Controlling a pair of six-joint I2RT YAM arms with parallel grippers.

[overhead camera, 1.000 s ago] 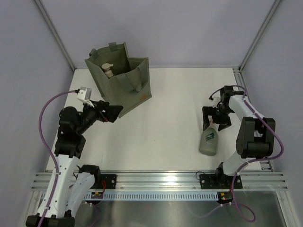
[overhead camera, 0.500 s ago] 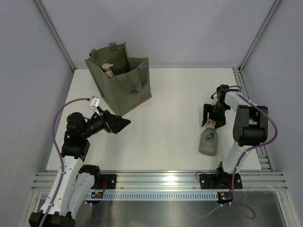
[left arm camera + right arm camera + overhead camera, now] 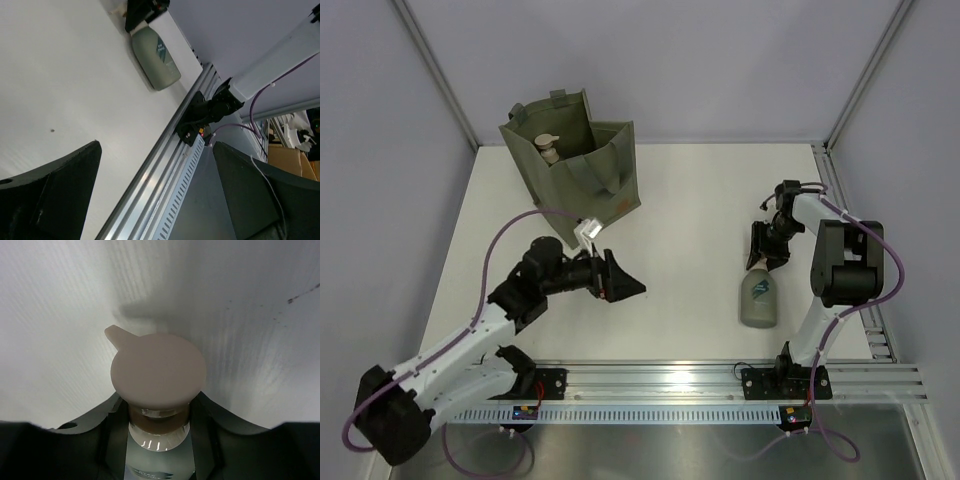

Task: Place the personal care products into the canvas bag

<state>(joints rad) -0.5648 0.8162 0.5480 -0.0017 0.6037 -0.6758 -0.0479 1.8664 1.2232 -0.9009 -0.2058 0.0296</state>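
Colours we see at 3 & 11 o'clock
Grey-green bottle (image 3: 758,305) w/ beige pump (image 3: 158,367), teal-white label (image 3: 763,288); olive bag (image 3: 575,185) w/ orange-brown patch (image 3: 618,207); white table (image 3: 690,220); purple cables (image 3: 535,211).

white table (image 3: 670,250) inside pale lilac walls (image 3: 720,60); a ridged aluminium rail (image 3: 660,380) runs along its near edge.

White table (image 3: 690,220) carries upright canvas bag (image 3: 582,175) and lying grey-green bottle (image 3: 759,300).

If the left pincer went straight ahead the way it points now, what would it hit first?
The left pincer points toward the lying grey-green bottle, but seems too high to hit it, so probably the right arm first.
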